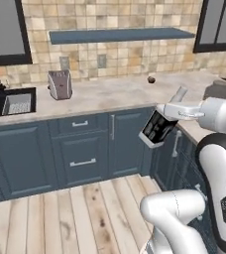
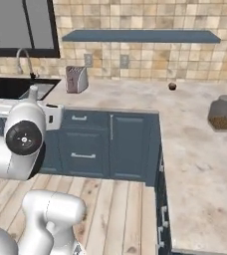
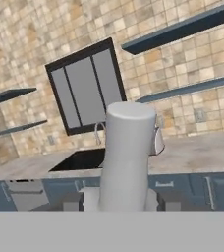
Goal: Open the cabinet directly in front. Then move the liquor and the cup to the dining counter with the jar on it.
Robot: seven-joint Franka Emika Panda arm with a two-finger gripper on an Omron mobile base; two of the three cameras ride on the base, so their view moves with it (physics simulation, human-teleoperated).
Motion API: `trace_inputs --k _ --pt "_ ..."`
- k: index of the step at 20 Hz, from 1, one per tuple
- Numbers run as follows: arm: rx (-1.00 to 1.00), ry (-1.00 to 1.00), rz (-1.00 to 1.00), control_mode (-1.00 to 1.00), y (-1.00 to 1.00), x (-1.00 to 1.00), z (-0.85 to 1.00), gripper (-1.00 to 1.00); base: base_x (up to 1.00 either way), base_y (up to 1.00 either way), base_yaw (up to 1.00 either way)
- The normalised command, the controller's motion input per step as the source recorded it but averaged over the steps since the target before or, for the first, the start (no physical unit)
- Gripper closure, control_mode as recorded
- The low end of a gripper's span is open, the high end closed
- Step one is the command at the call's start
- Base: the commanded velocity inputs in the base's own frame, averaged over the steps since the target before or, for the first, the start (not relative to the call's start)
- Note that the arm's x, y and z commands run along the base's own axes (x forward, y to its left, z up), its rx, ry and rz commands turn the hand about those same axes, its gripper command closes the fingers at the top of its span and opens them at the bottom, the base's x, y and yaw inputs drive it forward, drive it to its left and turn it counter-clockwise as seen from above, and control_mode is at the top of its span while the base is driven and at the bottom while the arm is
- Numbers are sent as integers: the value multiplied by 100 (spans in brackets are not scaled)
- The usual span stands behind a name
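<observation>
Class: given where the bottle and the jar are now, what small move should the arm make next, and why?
Probably swing the arm to the right, toward the dining counter. The gripper holds the liquor tilted, in front of the lower cabinets. The jar stands on that counter with bare stone beside it.

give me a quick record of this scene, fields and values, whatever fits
setting: simulated kitchen, plank floor, tiled wall
gripper: closed around the liquor
liquor: carried tilted in the air, black label toward the left base camera, pale neck close in the hand view
dining counter: beige marbled top, right of the arm
jar: upright on the dining counter, brown contents
toaster: on the back counter, near the sink
sink: dark basin, curved tap
cup: cannot tell where it is
</observation>
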Motion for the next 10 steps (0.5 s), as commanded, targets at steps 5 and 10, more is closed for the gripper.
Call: trace_inputs --k 5,10 --pt "0 0 0 100 0 0 0 100 100 7 -13" --pt "0 0 0 100 0 0 0 100 97 1 -54"
